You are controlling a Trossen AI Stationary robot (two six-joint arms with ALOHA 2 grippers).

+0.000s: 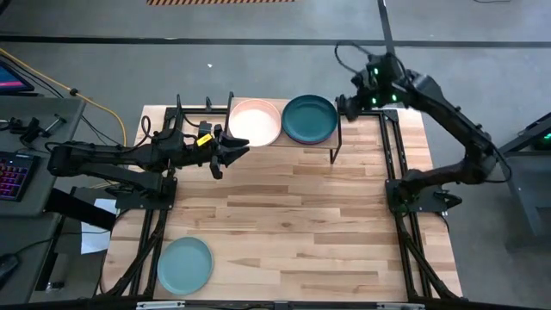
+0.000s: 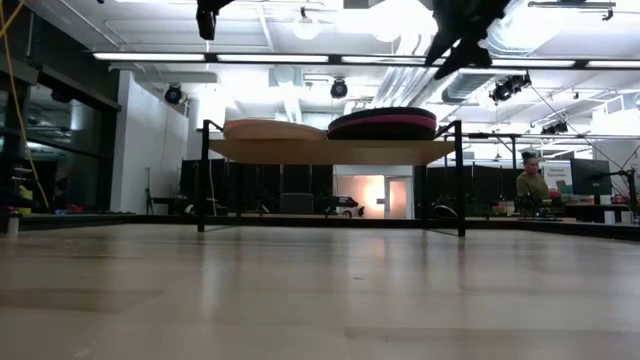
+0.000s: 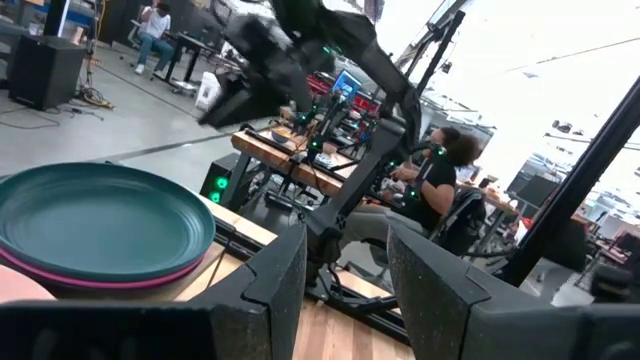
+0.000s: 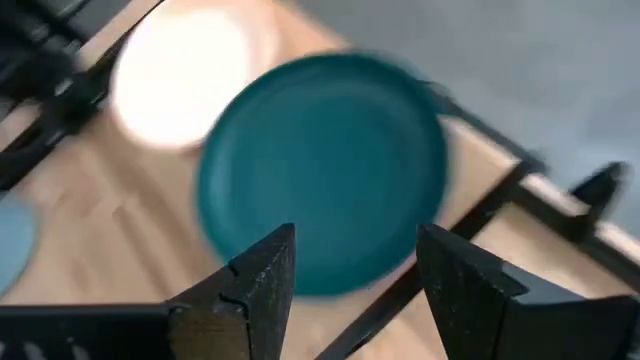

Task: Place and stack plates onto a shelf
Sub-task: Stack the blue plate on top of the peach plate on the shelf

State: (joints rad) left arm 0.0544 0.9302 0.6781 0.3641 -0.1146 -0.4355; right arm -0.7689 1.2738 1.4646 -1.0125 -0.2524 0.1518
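The shelf (image 2: 330,151) stands at the table's far edge on thin black legs. On its left half lies a peach plate (image 1: 255,122). On its right half sits a stack with the dark teal plate (image 1: 310,118) on top and a magenta plate (image 3: 120,282) under it. A pale blue-green plate (image 1: 184,264) lies flat on the table near the near-left corner. My left gripper (image 1: 231,153) hovers open just in front of the shelf's left end. My right gripper (image 1: 344,105) hangs open above the shelf's right end, beside the teal plate (image 4: 325,170). Other plates are hidden.
The butcher-block tabletop (image 1: 293,224) stretches between the shelf and the near edge. Black arm mounts stand at the left (image 1: 142,194) and right (image 1: 417,194) table sides. A person (image 2: 530,182) sits in the room beyond the table.
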